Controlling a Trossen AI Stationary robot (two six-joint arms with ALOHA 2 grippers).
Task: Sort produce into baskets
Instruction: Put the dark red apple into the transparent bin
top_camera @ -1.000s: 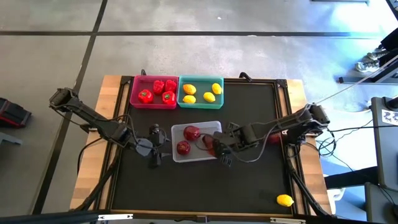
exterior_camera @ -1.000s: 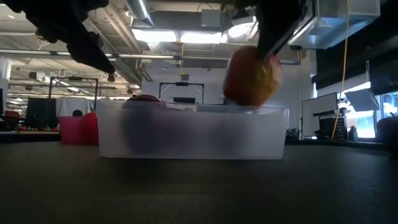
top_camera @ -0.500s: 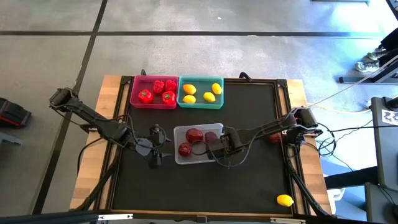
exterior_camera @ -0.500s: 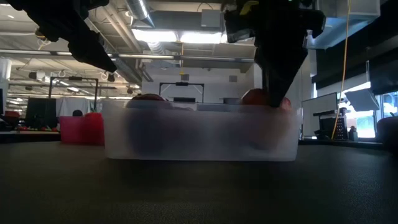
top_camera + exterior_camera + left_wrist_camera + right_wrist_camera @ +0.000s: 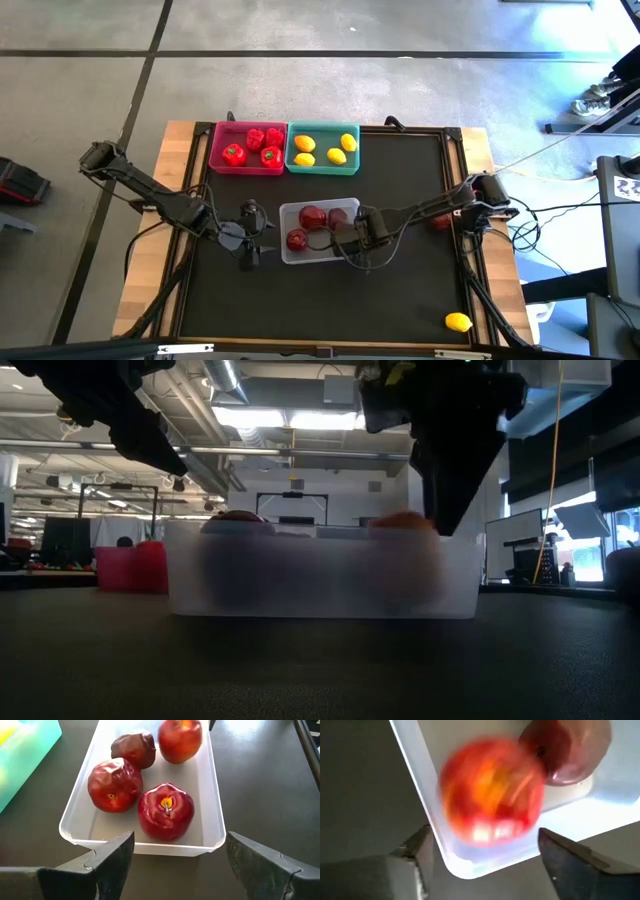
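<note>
The translucent basket (image 5: 318, 254) lies mid-table and holds several dark red apples (image 5: 166, 811). One apple (image 5: 492, 790) lies in the basket's right end, blurred, below my right gripper (image 5: 482, 850). That gripper is open, its fingers on either side of the apple and apart from it; it also shows in the high view (image 5: 352, 234). My left gripper (image 5: 252, 236) is open and empty just off the basket's left end (image 5: 140, 851). The pink basket (image 5: 216, 150) holds red peppers and the teal basket (image 5: 322, 168) holds lemons, both at the far edge.
A lemon (image 5: 458, 322) lies on the mat near the front right corner. A red piece (image 5: 441, 222) shows beside my right arm near the right edge, partly hidden. The dark mat in front of the translucent basket is bare.
My right gripper has gone down with an apple into the translucent basket's right end and let it go; the apple now lies in the basket. The basket has shifted a little toward the table's right edge.
</note>
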